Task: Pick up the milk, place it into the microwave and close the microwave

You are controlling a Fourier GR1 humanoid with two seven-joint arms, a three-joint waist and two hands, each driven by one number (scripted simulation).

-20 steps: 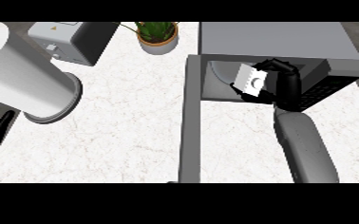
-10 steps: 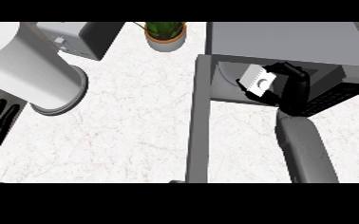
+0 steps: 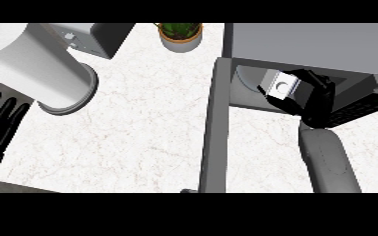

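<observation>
A small white milk carton point(image 3: 281, 85) with a dark mark on its face sits in the mouth of the grey microwave point(image 3: 295, 42) at the upper right. My right hand point(image 3: 314, 97) is curled round the carton from the right and hides part of it. Under the carton shows part of the microwave's round plate point(image 3: 249, 76). The microwave's door point(image 3: 215, 130) stands wide open, running down the view as a long grey bar. My left hand point(image 3: 10, 120) shows at the left edge with straight fingers, low beside a big pale cylinder point(image 3: 40, 70).
A potted green plant point(image 3: 180, 35) stands at the back, just left of the microwave. A grey boxy appliance point(image 3: 97, 37) sits at the back left. The white marble counter point(image 3: 140, 125) spreads between the big pale cylinder and the open door.
The view has drifted, so everything sits further right. My right hand still grips the milk carton at the microwave's opening. The left hand shows more fully.
</observation>
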